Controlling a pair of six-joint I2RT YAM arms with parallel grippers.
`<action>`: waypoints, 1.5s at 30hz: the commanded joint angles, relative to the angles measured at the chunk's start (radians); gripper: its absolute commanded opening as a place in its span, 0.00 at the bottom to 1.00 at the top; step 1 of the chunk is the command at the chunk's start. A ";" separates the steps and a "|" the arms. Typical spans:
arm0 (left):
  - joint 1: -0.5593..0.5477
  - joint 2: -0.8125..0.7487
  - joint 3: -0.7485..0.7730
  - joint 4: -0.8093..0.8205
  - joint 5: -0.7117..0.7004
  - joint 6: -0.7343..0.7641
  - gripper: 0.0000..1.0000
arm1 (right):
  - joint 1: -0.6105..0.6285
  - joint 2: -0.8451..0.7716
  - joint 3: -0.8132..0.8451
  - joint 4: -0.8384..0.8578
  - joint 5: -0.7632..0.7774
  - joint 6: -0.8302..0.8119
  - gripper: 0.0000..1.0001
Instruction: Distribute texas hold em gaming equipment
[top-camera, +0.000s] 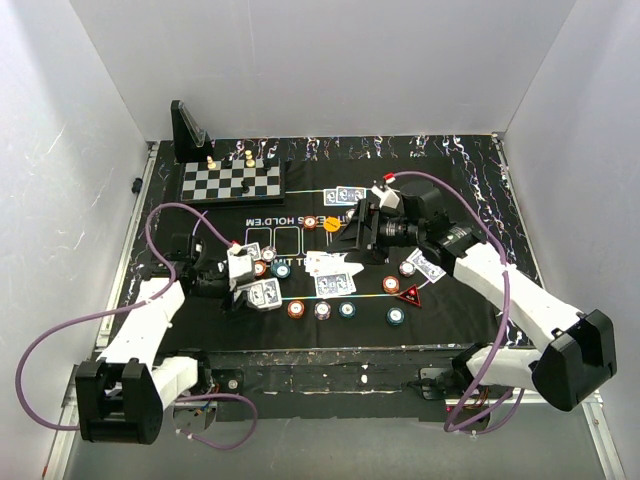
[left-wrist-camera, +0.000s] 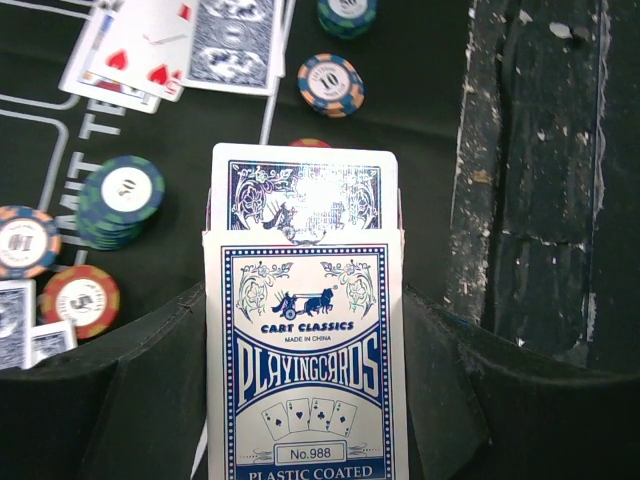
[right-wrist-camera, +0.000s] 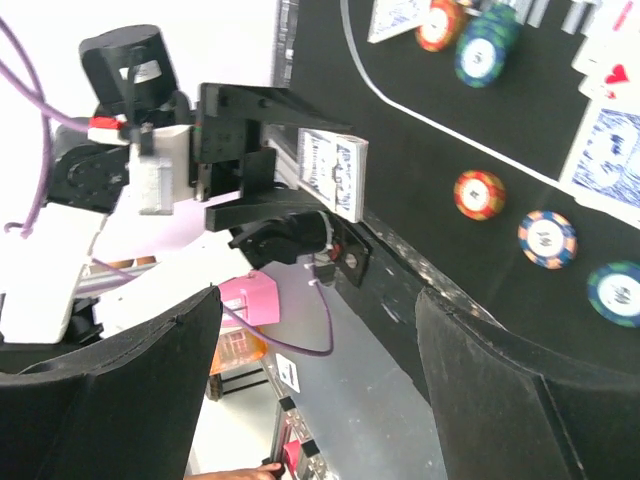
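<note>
My left gripper (top-camera: 238, 270) is shut on a blue-and-white playing-card box (left-wrist-camera: 305, 360), with blue-backed cards (left-wrist-camera: 303, 190) sticking out of its top. It hangs over the left part of the black poker mat (top-camera: 450, 200). My right gripper (top-camera: 348, 240) stands open and empty above the mat's middle, its fingers (right-wrist-camera: 100, 390) wide apart and facing the held box (right-wrist-camera: 333, 172). Dealt cards (top-camera: 335, 275) lie below it, with more cards (top-camera: 265, 293) by the left gripper. Poker chips (top-camera: 322, 309) sit in a row near the front. A red triangular marker (top-camera: 409, 295) and an orange disc (top-camera: 331, 226) lie on the mat.
A black-and-white chessboard (top-camera: 232, 181) with a few pieces stands at the back left, with a black stand (top-camera: 188, 130) behind it. More chips (top-camera: 282, 269) cluster near the left gripper. White walls enclose the table. The mat's worn front edge (left-wrist-camera: 530, 200) runs beside the left gripper.
</note>
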 joint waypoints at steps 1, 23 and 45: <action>0.002 0.043 -0.044 -0.007 0.080 0.201 0.29 | -0.039 -0.014 -0.068 -0.046 -0.003 -0.021 0.86; -0.019 0.193 -0.059 -0.021 0.046 0.350 0.75 | -0.113 -0.071 -0.136 0.012 -0.026 0.036 0.86; -0.016 0.051 0.192 0.002 -0.116 -0.378 0.98 | -0.126 -0.133 -0.066 -0.279 0.217 -0.199 0.92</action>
